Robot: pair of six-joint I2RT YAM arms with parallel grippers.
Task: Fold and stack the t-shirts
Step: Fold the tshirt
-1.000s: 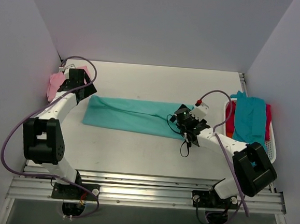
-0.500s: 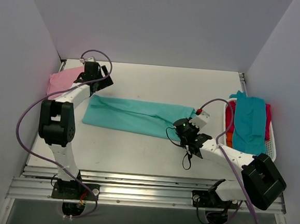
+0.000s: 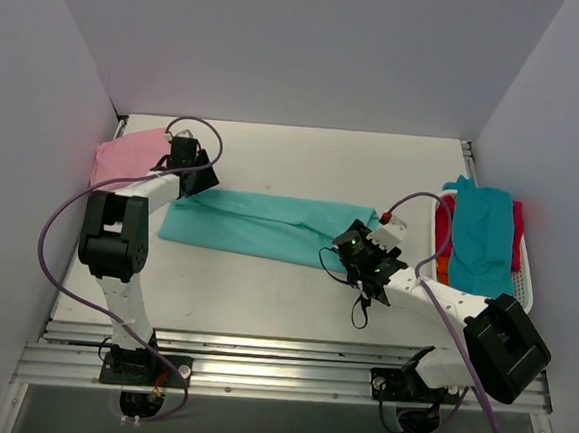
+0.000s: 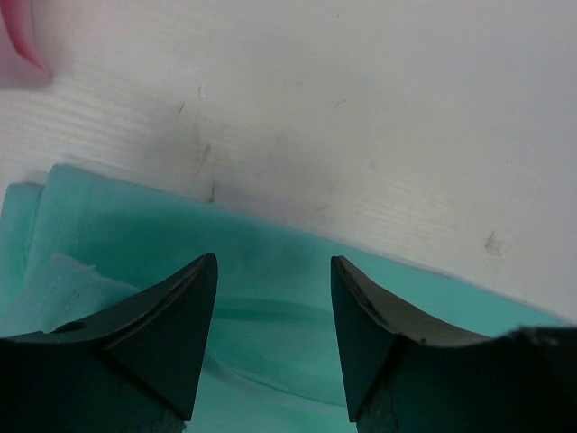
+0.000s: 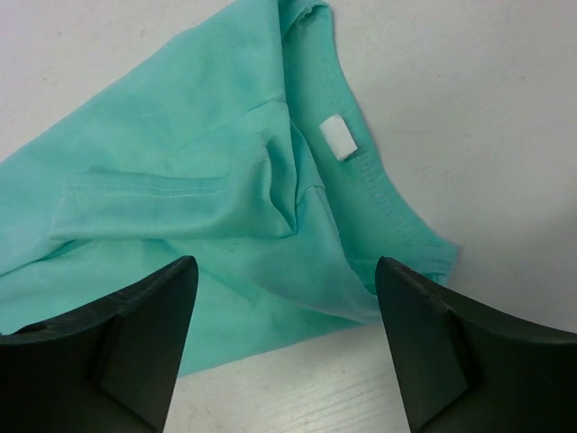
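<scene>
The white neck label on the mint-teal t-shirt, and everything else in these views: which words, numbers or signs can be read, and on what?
No text can be read in any view.
White neck label on the soft mint-teal cotton t-shirt: blank, no print shows.
White plastic basket: no lettering visible.

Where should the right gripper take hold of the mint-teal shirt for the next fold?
Probably the collar end by the white label, coming from above: the mint-teal shirt lies flat in a long strip, its layers bunch there, and the right gripper hangs open over it.
</scene>
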